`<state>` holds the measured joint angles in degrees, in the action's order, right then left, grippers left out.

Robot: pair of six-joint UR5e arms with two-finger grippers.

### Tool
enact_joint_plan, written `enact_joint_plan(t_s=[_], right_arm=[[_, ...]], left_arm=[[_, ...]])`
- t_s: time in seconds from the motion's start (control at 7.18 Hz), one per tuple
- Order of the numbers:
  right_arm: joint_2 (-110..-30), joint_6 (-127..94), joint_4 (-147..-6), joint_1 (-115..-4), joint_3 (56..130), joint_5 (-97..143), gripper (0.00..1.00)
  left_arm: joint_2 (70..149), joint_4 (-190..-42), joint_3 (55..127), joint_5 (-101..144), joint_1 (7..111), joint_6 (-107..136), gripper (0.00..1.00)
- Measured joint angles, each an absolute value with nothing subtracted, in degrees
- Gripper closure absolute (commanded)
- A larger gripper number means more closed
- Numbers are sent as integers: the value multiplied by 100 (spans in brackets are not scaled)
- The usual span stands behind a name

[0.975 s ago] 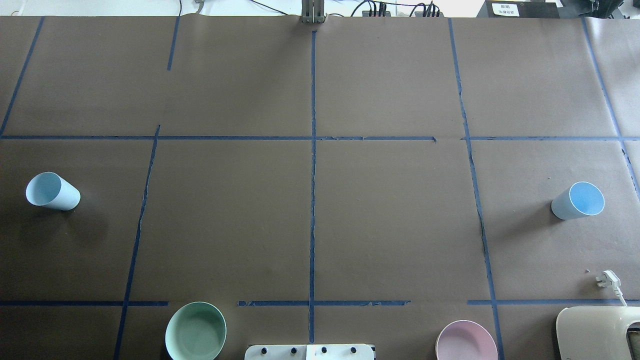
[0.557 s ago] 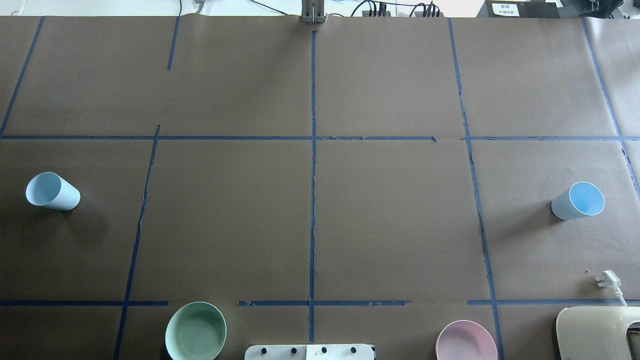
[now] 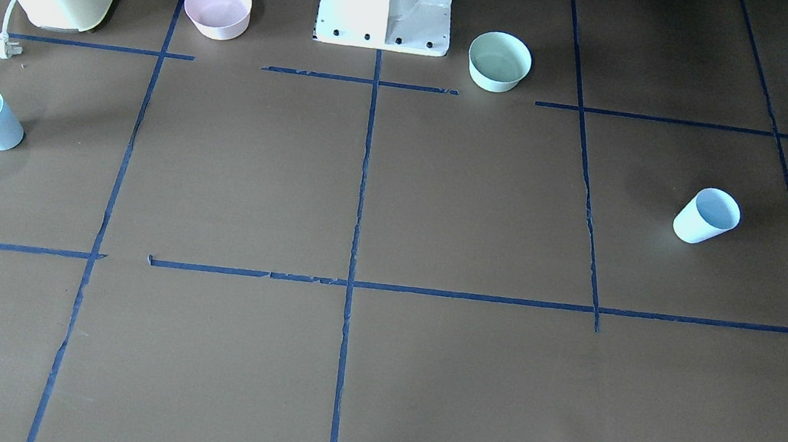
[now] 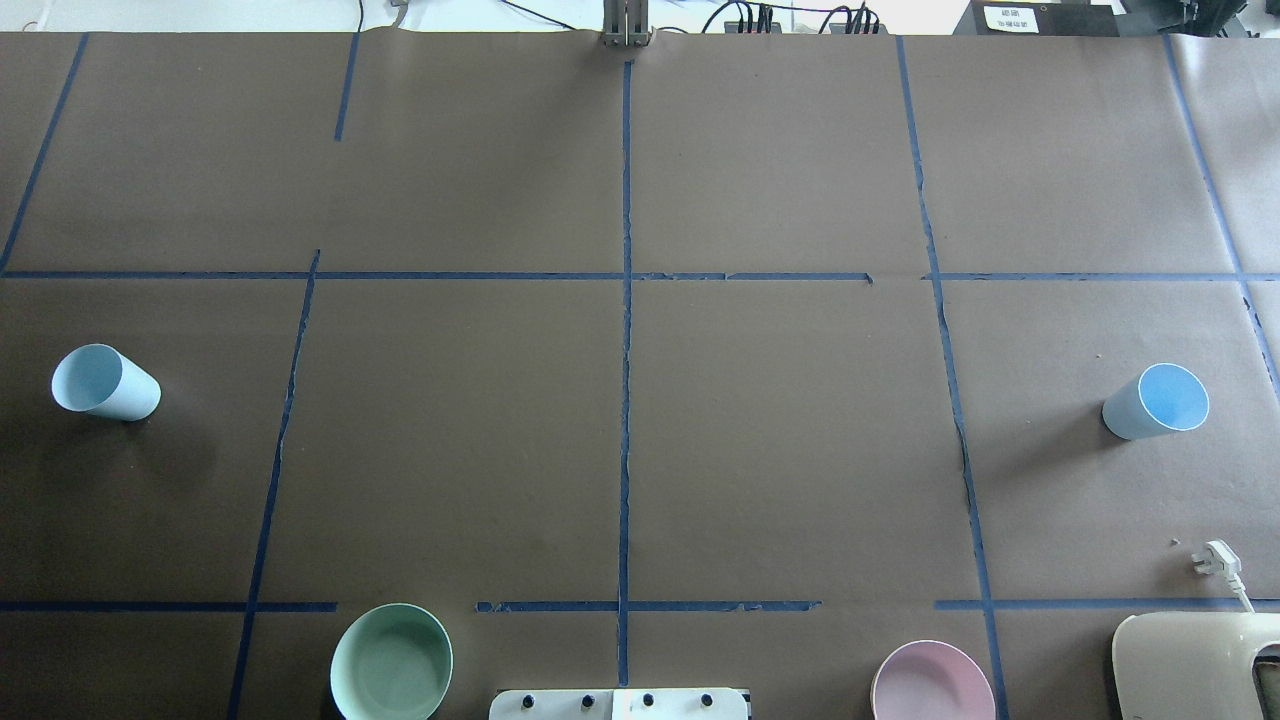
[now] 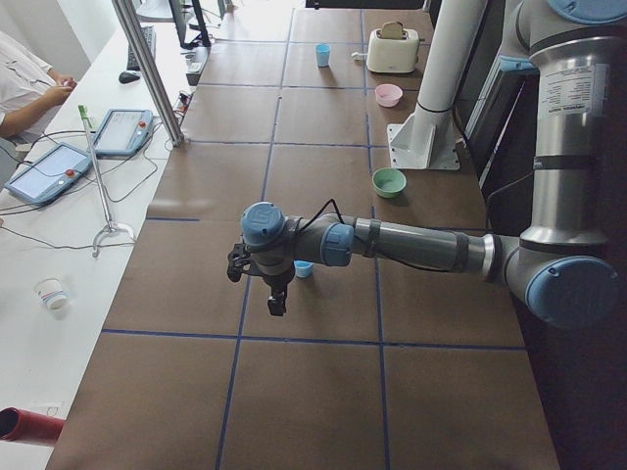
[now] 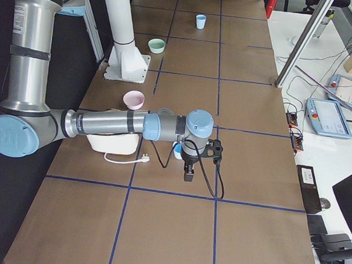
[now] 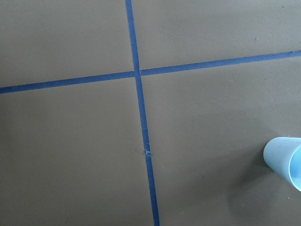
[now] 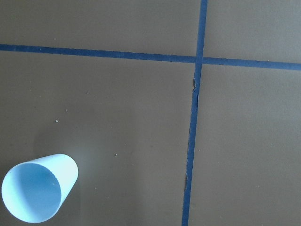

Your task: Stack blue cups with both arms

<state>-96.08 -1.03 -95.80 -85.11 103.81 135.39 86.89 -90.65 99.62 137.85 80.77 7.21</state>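
My overhead camera sits behind the robot looking forward and down, with the pedestal [image 4: 618,703] at 6 o'clock. The front-facing one looks back, pedestal at 12. Both cover the taped worktop [image 4: 780,440], the left cup [image 4: 105,382] and the right cup [image 4: 1157,402]. The end cameras look lengthwise and take in more. The wrist cameras sit close: left cup at 4 o'clock, right cup at 7.

The grey jointed left arm [image 5: 421,245] with light-blue joint caps stretches across the brown table [image 5: 294,147], nearer the camera than the white pedestal base [image 5: 423,137]. Its black gripper [image 5: 277,302] points down, and it is open. A small pale-blue plastic cup [image 5: 304,268] peeks out just behind its wrist. A mint-green bowl [image 5: 389,182] sits just before the pedestal, a pink bowl [image 5: 389,95] just beyond.
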Motion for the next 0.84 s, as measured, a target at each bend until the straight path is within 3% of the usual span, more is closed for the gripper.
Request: enact_joint_plan(t_s=[0.84], right_arm=[[-9600,-111,-9571,-8284,10388,13579,0]], left_arm=[[8709,-10686,9861,13179,6233,3599,0]])
